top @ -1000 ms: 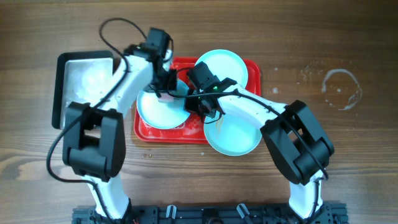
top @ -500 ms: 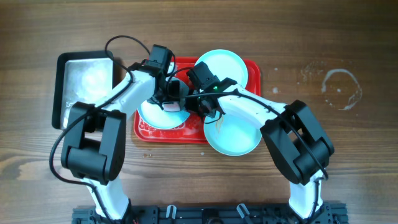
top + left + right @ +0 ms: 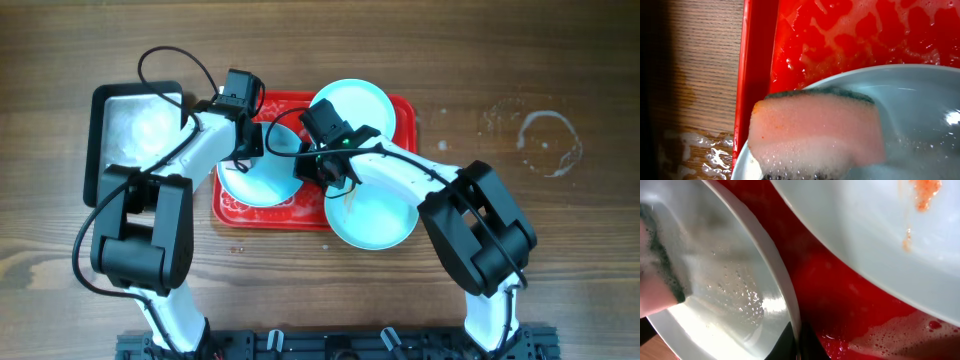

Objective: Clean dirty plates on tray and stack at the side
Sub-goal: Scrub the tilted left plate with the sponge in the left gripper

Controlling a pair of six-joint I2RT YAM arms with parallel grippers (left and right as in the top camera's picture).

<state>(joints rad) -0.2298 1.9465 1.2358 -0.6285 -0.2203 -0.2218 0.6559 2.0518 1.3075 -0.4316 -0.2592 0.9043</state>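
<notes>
On the red tray (image 3: 235,207) a pale blue plate (image 3: 268,182) lies at the left, wet and soapy. My left gripper (image 3: 248,152) is shut on a foamy pink sponge (image 3: 815,125) with a green scrub face, pressed on that plate (image 3: 920,110) near its left rim. My right gripper (image 3: 797,342) is shut on the same plate's rim (image 3: 785,295), at its right side (image 3: 308,168). A second plate (image 3: 365,100) sits at the tray's top. A third plate (image 3: 385,215) overlaps the tray's lower right edge. Orange smears (image 3: 922,190) mark the neighbouring plate (image 3: 880,245).
A black-rimmed silver pan (image 3: 135,130) stands left of the tray. Suds and water lie on the tray floor (image 3: 840,35) and on the wood beside it (image 3: 705,150). Dried water rings (image 3: 545,140) mark the table at the far right.
The left gripper has swept the sponge across the plate, first right and down, then back to the left rim. The right gripper has held still on the rim.
</notes>
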